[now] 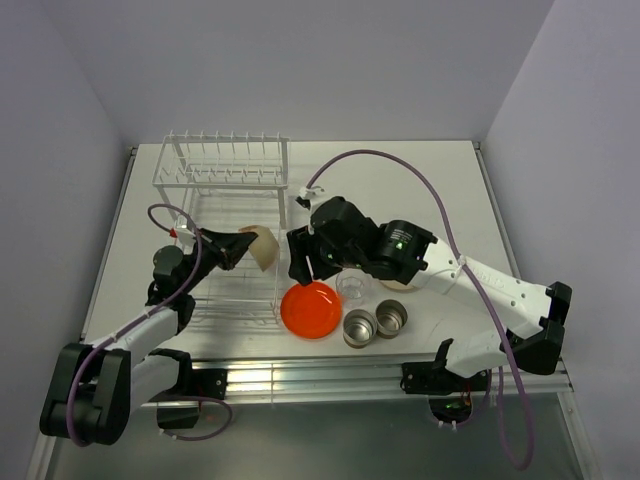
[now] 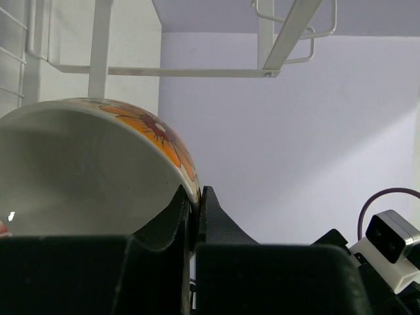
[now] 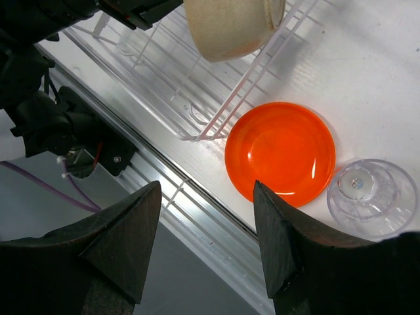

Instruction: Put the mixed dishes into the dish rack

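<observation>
My left gripper [image 1: 246, 243] is shut on the rim of the white-beige bowl [image 1: 264, 247] and holds it tilted over the right side of the white wire dish rack [image 1: 225, 195]. In the left wrist view the bowl [image 2: 85, 170] shows orange flowers, with the rim pinched in the gripper [image 2: 195, 197]. My right gripper [image 1: 303, 265] is open and empty above the orange-red plate [image 1: 311, 309]. In the right wrist view that plate lies ahead of the fingers, with the clear glass [image 3: 371, 197] to the plate's right. Two steel cups [image 1: 360, 327] [image 1: 391, 317] stand near the front edge. The cream plate [image 1: 400, 286] is mostly hidden under the right arm.
The rack's raised prong row [image 1: 225, 145] is at its far end. The rack's near right corner [image 3: 197, 128] lies close to the orange plate. The table's metal front rail [image 1: 300, 375] runs just below the cups. Purple cables loop over both arms.
</observation>
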You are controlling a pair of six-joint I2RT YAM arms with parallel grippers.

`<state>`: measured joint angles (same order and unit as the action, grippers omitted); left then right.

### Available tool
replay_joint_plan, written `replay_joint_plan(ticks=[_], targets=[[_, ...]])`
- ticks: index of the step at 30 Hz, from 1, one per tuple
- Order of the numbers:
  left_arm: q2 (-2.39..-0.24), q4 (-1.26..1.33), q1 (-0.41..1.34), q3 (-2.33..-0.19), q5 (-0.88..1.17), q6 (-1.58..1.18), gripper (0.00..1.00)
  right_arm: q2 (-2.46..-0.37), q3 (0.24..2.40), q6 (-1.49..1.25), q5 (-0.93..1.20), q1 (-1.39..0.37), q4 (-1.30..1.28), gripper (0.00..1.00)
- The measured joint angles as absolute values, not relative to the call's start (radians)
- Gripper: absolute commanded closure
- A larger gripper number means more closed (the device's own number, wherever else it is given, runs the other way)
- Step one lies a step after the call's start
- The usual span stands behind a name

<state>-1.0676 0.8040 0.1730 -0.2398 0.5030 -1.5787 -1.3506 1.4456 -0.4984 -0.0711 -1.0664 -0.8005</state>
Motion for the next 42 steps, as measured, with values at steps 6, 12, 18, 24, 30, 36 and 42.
replay_joint_plan(ticks=[6,12,18,24,30,36,42], targets=[[-1.064,0.818,0.175,-0.235,0.471,-1.554,1.00,-1.346,1.431,-0.508,-0.071,-1.060,-0.794,0.34],[-1.050,0.821,0.175,-0.219,0.401,-1.542,1.00,-1.345,1.417,-0.512,-0.070,-1.057,-0.791,0.35],[-0.968,0.714,0.176,-0.211,0.302,-1.530,1.00,-1.345,1.417,-0.534,-0.063,-1.048,-0.778,0.35],[-0.910,0.690,0.176,-0.206,0.201,-1.536,1.00,-1.349,1.417,-0.543,-0.046,-1.037,-0.766,0.35],[-0.904,0.631,0.176,-0.184,0.123,-1.555,1.00,-1.364,1.417,-0.557,-0.022,-1.025,-0.757,0.35],[-0.888,0.555,0.177,-0.186,0.065,-1.560,1.00,-1.366,1.394,-0.561,0.007,-0.998,-0.737,0.36],[-0.908,0.553,0.178,-0.198,0.044,-1.568,1.00,-1.366,1.385,-0.560,0.025,-0.987,-0.727,0.36]])
